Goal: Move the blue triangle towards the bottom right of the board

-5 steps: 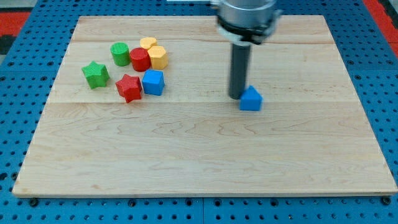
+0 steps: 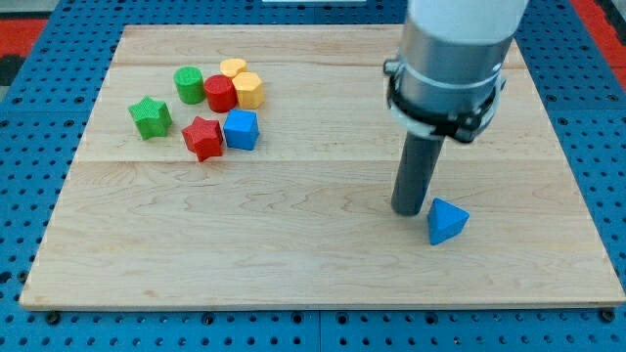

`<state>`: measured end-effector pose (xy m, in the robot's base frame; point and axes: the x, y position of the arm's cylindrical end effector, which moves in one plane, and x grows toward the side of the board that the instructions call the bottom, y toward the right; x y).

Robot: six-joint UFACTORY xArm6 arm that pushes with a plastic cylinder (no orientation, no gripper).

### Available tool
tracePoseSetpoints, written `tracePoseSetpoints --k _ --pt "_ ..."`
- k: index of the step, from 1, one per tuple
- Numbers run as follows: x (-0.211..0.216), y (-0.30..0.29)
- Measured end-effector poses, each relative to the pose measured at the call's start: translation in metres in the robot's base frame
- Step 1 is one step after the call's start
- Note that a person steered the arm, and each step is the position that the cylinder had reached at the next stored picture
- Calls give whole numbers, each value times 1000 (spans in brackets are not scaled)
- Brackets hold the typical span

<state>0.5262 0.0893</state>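
Observation:
The blue triangle (image 2: 447,221) lies on the wooden board (image 2: 293,254), right of centre and towards the view's bottom. My tip (image 2: 407,210) rests on the board just left of it, touching or nearly touching its left edge. The rod rises from there to the arm's grey body (image 2: 448,59) at the view's top right.
A cluster sits at the view's upper left: green star (image 2: 150,116), green cylinder (image 2: 189,84), red cylinder (image 2: 220,93), two yellow blocks (image 2: 233,67) (image 2: 248,89), red star (image 2: 203,137), blue cube (image 2: 241,129). A blue pegboard (image 2: 29,176) surrounds the board.
My tip has moved right and towards the view's bottom. The blue triangle has slid the same way ahead of it and turned somewhat.

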Motion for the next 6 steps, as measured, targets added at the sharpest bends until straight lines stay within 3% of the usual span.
tracePoseSetpoints --k 1,2,3,4,5,6 --pt "21 52" --pt "10 57" --pt "-38 46" --pt "-31 77" --pt "-8 69" --pt "-35 -8"
